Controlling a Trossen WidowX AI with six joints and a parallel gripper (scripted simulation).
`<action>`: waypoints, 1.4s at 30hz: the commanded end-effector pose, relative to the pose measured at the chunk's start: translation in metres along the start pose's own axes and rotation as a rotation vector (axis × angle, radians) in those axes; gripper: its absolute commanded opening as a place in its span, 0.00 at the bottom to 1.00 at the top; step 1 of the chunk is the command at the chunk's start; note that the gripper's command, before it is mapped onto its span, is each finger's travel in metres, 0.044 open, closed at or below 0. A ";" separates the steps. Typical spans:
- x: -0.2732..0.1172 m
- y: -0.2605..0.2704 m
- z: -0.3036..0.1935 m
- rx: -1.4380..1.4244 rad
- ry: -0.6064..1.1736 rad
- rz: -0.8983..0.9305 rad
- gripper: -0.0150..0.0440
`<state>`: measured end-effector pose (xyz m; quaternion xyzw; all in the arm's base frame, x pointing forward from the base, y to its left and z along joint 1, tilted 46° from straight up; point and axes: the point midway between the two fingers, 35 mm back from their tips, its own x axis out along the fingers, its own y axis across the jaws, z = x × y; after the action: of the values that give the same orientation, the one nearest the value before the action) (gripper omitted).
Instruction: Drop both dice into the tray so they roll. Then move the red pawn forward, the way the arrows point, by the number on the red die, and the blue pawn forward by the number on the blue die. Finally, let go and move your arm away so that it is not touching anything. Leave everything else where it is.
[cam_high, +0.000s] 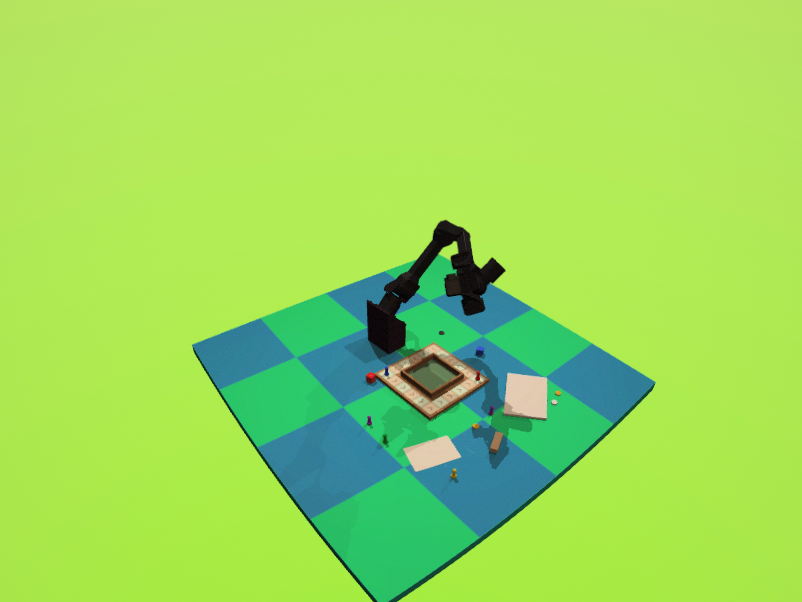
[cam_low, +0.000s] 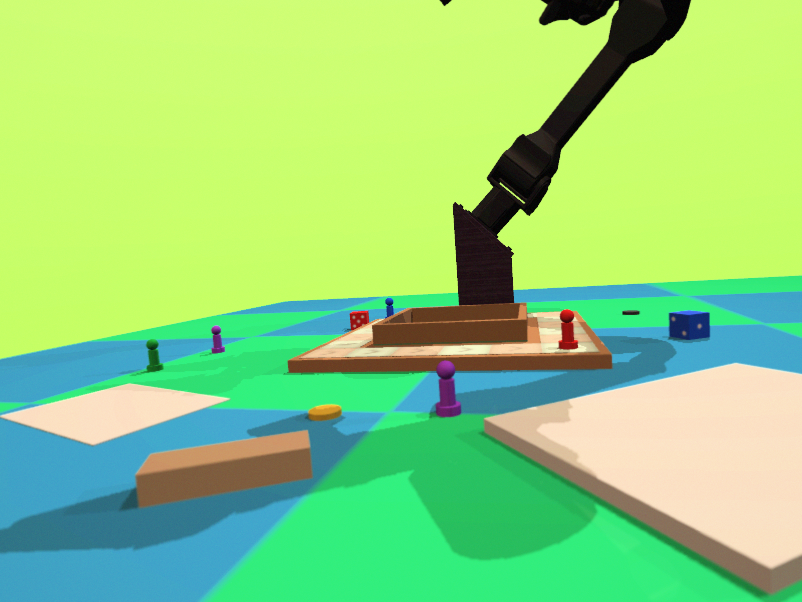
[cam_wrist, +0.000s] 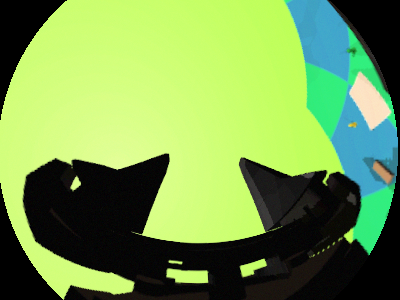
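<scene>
Red and apart from the tray (cam_high: 446, 386) (cam_low: 450, 331), one die (cam_high: 370, 377) (cam_low: 358, 320) lay just beside the board (cam_high: 429, 415) (cam_low: 453, 362) near the blue pawn (cam_high: 386, 371) (cam_low: 389, 307), which a wide-spread claw (cam_wrist: 206, 160) might have toppled. The claw was released and empty; the blue die (cam_high: 480, 351) (cam_low: 688, 325) sat off the board too.

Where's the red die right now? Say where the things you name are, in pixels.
In the top view, the red die (cam_high: 371, 377) (cam_low: 358, 320) sits on the mat just outside the board's (cam_high: 430, 414) (cam_low: 453, 363) left corner, beside the blue pawn (cam_high: 386, 371) (cam_low: 389, 307).
</scene>
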<state>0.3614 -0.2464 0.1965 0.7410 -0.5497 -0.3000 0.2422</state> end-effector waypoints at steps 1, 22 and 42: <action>0.001 -0.001 0.002 -0.023 -0.003 -0.005 0.89; 0.060 -0.100 0.195 -1.796 0.071 -0.825 0.72; -0.007 -0.130 0.349 -2.301 1.243 -1.628 0.72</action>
<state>0.2432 -0.2507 -0.0977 0.2934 0.5480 -0.4605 0.6337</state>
